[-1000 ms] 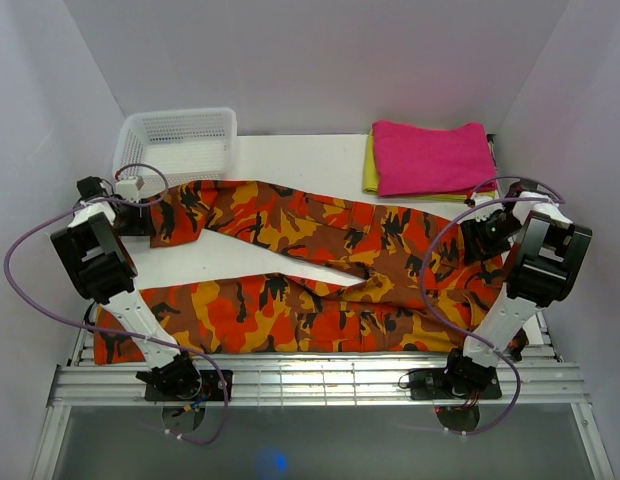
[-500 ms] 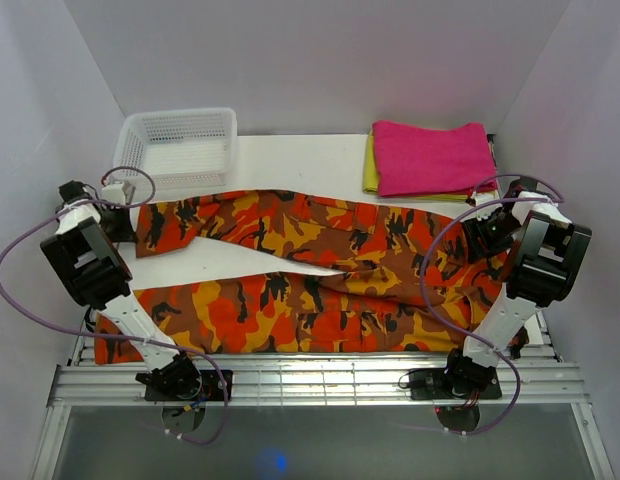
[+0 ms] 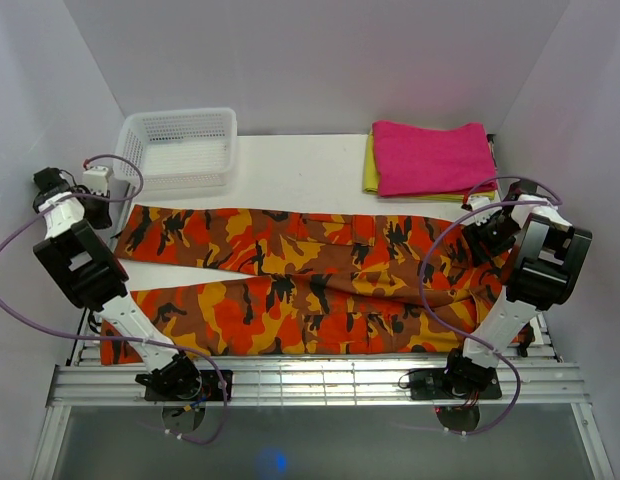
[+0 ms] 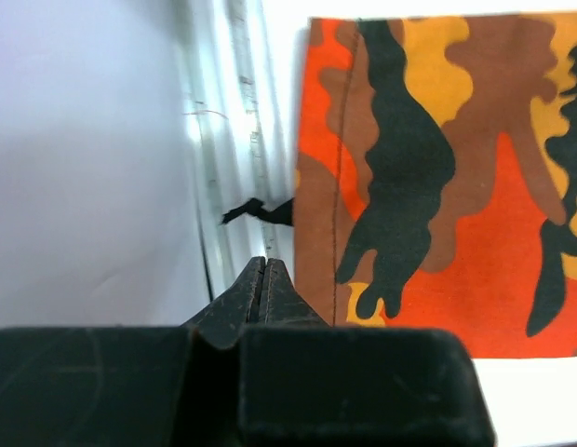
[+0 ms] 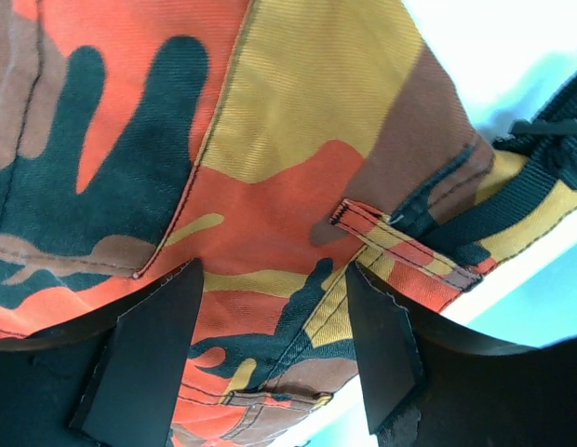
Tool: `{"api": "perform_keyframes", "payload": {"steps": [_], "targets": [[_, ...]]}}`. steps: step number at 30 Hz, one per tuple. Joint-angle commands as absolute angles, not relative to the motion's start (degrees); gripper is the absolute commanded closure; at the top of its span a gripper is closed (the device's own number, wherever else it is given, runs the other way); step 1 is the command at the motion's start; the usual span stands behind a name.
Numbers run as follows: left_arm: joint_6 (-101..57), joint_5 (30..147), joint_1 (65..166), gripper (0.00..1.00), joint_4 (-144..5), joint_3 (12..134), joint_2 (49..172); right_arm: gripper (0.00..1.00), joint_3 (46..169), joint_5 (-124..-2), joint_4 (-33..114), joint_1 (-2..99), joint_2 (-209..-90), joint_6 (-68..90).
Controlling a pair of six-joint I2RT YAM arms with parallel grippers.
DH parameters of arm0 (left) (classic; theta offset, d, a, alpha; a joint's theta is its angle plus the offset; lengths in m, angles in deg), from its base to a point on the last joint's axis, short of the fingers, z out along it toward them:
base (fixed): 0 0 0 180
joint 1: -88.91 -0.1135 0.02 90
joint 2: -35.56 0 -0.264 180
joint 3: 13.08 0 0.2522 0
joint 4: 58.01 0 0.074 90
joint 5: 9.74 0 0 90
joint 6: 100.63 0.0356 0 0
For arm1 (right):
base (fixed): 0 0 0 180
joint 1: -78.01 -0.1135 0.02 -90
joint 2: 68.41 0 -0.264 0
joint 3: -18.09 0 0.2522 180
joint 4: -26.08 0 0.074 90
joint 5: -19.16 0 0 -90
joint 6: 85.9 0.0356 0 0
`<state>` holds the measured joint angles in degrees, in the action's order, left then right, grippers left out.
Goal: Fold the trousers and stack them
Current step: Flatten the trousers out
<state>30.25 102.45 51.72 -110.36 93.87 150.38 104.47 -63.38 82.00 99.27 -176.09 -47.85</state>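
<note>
The camouflage trousers (image 3: 310, 290) lie spread across the table, both legs running left and the waist at the right. My left gripper (image 3: 106, 214) is at the far left, just off the upper leg's cuff (image 4: 437, 186). Its fingers (image 4: 263, 265) are shut, with no cloth seen between them and the cuff edge lying just to their right. My right gripper (image 3: 480, 240) hovers open over the waistband (image 5: 270, 140). The cloth and a belt loop (image 5: 382, 228) show between its spread fingers (image 5: 275, 270).
A white mesh basket (image 3: 180, 145) stands at the back left. At the back right a folded magenta-pink cloth (image 3: 430, 155) lies on a yellow one (image 3: 371, 165). Metal rails (image 3: 310, 380) run along the near edge, and side walls stand close to both arms.
My left gripper went from open to shut and moved left. The upper leg was drawn left and now lies straight and flat. The right arm has barely moved.
</note>
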Motion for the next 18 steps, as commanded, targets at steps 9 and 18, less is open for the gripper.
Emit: {"api": "perform_keyframes", "payload": {"steps": [9, 18], "targets": [[45.9, 110.1, 53.3, 0.42, -123.3, 94.9, 148.9, 0.26, 116.0, -53.0, 97.2, 99.1, -166.9, -60.0], [54.2, 115.9, 57.5, 0.36, -127.2, 103.8, 152.0, 0.25, 129.8, -54.5, 100.0, 97.9, -177.0, -62.6]]}}
